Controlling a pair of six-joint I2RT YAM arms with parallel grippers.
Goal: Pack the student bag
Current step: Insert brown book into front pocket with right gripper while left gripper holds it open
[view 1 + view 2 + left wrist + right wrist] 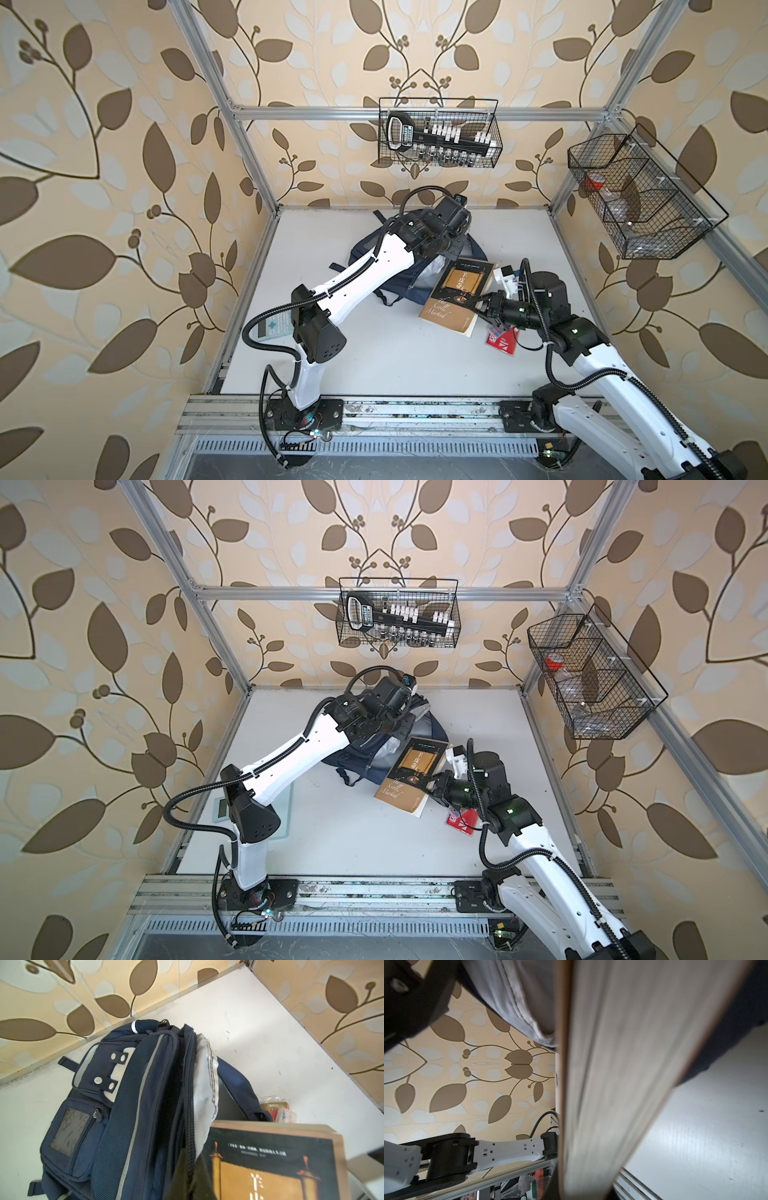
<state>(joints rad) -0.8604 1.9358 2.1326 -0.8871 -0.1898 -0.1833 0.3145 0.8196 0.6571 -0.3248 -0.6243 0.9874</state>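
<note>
Navy-blue fabric student bag (409, 291) lies on white bench (374, 353). Left gripper (451, 249) pinches the bag's mouth rim, raised. Right gripper (478, 300) clamps tan-and-black paperback book (455, 297), its long axis aimed into the bag's mouth and its far end there.

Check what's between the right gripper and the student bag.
A brown book: the right gripper grips one edge, and its far end reaches the open student bag. Clear in both top views.

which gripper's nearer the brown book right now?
Right. The right gripper is clamped on the brown book's long edge. The left gripper is beyond the book's far end, pinching the navy backpack's open rim.
</note>
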